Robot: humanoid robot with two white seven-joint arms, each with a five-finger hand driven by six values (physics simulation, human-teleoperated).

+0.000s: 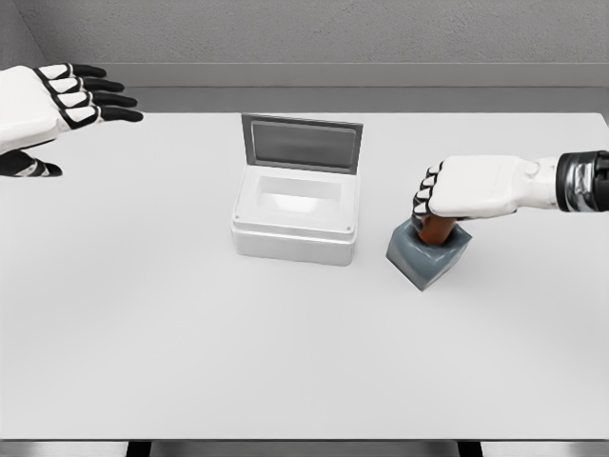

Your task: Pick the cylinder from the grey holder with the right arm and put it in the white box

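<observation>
Right hand (455, 195) clamped on the brown cylinder (436, 229), seated in the grey block holder (429, 255)

Looks rigid, probably light; grip its exposed top, lift straight, then go to the open white plastic box (296, 222). Your left hand (59, 100) hovers spread, empty.

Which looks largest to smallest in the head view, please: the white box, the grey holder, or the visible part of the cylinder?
1. White box, clearly largest.
2. Grey holder.
3. Cylinder, only a small brown part showing beneath the right hand that grasps it.

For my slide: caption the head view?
Right hand grasping brown cylinder in grey holder beside open white box.
</observation>
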